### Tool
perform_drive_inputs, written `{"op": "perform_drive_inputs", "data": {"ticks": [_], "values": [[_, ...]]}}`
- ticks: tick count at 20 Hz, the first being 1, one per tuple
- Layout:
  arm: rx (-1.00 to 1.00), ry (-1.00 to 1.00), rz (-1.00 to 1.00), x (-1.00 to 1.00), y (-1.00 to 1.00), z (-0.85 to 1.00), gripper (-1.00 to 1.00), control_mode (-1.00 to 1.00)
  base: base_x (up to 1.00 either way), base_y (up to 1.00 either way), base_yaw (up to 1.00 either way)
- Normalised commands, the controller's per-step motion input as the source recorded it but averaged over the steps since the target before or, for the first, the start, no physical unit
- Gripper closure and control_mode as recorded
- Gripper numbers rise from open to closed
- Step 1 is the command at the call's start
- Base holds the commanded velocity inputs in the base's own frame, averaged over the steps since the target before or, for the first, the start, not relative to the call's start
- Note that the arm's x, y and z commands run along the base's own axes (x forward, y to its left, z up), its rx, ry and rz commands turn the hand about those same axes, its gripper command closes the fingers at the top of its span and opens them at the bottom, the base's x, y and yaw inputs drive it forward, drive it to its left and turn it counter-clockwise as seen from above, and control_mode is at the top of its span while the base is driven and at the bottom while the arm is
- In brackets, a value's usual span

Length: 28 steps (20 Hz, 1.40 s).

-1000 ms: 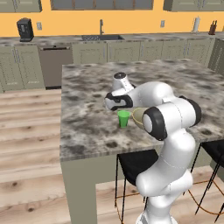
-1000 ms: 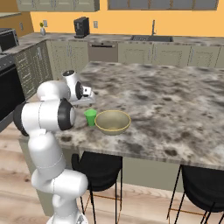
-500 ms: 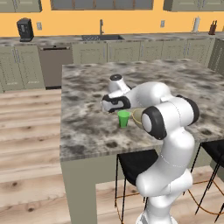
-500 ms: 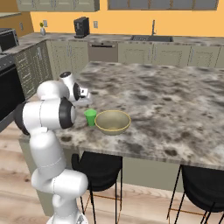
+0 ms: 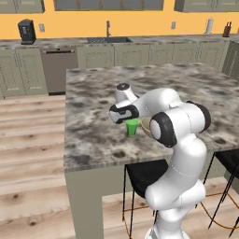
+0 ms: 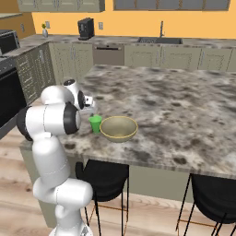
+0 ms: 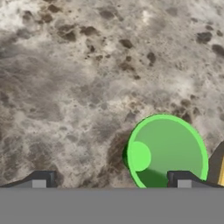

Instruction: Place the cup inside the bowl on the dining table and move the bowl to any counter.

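The small green cup (image 5: 132,127) stands upright on the marble dining table (image 5: 93,140), touching or nearly touching the olive-yellow bowl (image 6: 119,128) beside it. My gripper (image 5: 126,117) hangs open just above the cup, pointing down. In the hand view the cup (image 7: 166,151) lies under the right fingertip (image 7: 183,179), off-centre between the open jaws, and nothing is held. My gripper (image 7: 111,180) looks straight into the empty cup. A sliver of the bowl (image 7: 220,168) shows at the right edge. In the left base view the bowl (image 5: 145,125) is mostly hidden by my arm.
Black stools (image 6: 103,177) stand under the table's near edge. The counter (image 5: 140,41) with green cabinets, a sink faucet (image 5: 108,27) and a coffee machine (image 5: 26,31) runs along the back wall. Bare marble (image 6: 184,110) stretches beyond the bowl.
The hand has come down and slightly closer to the cup. Cup and bowl have stayed put, and the jaws have stayed open.
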Motion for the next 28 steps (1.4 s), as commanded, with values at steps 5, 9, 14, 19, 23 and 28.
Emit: {"op": "perform_drive_inputs", "data": {"ticks": [5,9,14,19,23,28], "values": [[0.00,0.00,0.00,0.00,-0.04,-0.06,-1.00,-1.00,0.00,0.00,0.00],[0.00,0.00,0.00,0.00,-0.21,-0.03,-1.00,-1.00,0.00,0.00,0.00],[0.00,0.00,0.00,0.09,-0.21,-0.05,-1.00,-1.00,0.00,0.00,0.00],[0.00,0.00,0.00,0.15,-0.03,-0.16,-1.00,-1.00,0.00,0.00,0.00],[0.00,0.00,0.00,0.07,0.00,-0.21,-1.00,-1.00,0.00,0.00,0.00],[0.00,0.00,0.00,0.06,0.00,-0.22,-1.00,-1.00,0.00,0.00,0.00]]}}
